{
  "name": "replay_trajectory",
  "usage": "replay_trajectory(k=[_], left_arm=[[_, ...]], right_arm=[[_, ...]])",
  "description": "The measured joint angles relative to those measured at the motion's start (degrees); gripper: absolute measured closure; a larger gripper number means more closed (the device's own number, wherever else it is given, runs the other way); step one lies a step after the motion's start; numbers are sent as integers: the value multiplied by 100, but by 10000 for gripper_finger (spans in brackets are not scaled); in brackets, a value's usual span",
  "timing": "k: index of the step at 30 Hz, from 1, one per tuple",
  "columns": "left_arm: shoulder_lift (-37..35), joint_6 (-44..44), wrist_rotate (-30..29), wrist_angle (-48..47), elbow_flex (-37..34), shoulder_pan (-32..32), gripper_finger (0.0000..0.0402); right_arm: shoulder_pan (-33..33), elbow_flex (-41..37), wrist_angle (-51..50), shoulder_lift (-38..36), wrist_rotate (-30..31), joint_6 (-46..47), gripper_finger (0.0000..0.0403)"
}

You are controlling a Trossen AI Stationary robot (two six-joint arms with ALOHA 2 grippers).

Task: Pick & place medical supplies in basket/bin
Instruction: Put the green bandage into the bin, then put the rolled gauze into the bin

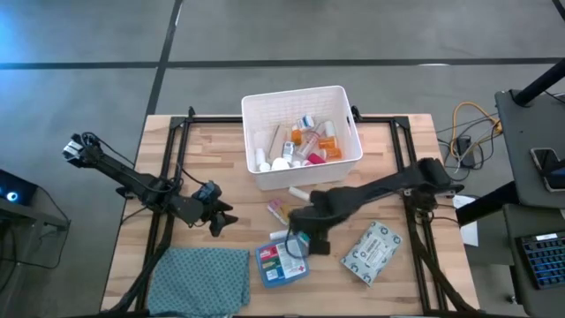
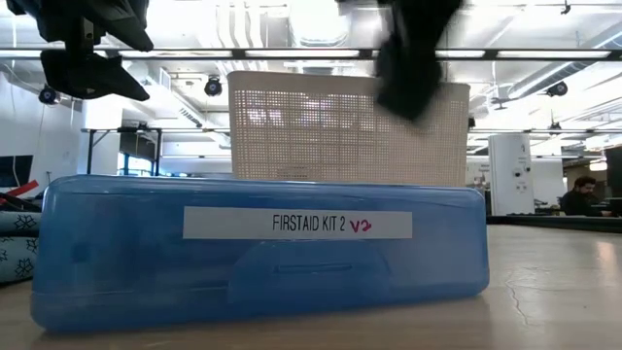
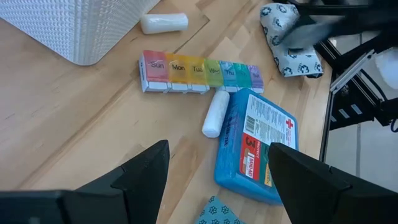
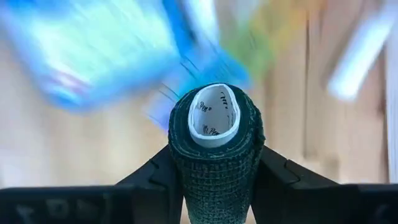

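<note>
Right gripper (image 4: 216, 168) clamped on a dark green bandage roll (image 4: 216, 146) — fingers pressed against its 2 sides, roll standing on end with its white core facing the wrist camera. Hangs above the table's middle, just over the far right corner of the blue first-aid box (image 1: 281, 262). Bin (image 1: 350, 115) lies straight beyond, toward the far edge and slightly left, already holding several white bottles and orange containers; its near wall is the 1 edge to clear, so lift seems to be needed before travel. Open air above the bin, nothing in the way. Between gripper and bin on the table: a white tube (image 3: 163, 23) just beside the bin's near wall, and the pill organiser strip (image 3: 199, 71), long axis running diagonally from far left to near right, touching nothing but near a second white tube (image 3: 215, 114) that leans against the first-aid box. Wipes pack (image 1: 372, 252) to the right, well apart from the box, lying on a diagonal. Teal cloth (image 1: 201, 278) at the near left. Left gripper (image 3: 217, 180) waits left of the middle, fingers wide apart and empty, pointed toward the organiser. Right arm clearly nearer the bin and already loaded; judged roughly halfway through the task, with 5 items left on the table.
</note>
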Motion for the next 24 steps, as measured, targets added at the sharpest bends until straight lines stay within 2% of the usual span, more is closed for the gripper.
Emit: replay_trajectory(k=[2,6,8,13,15,20,22,24], left_arm=[[0,4,1,0,0,0,148],[0,14,1,4,0,0,148],[0,15,1,6,0,1,148],[0,15,5,143,0,0,148],[0,13,10,262,0,0,148],[0,-66,59,446,0,1,148],[4,-71,60,446,0,1,148],[48,-71,60,508,0,2,148]], right_arm=[[221,754,14,-60,567,274,277],[330,2096,-29,-100,2797,144,269],[12,2564,-103,-102,3098,33,262],[-1436,3044,-845,-98,3013,366,233],[-2028,3055,-1023,-96,2737,298,215],[-3234,2820,-1067,-81,337,519,157],[-3366,2738,-1067,-76,205,458,140],[-3349,2722,-1108,-87,531,295,129]])
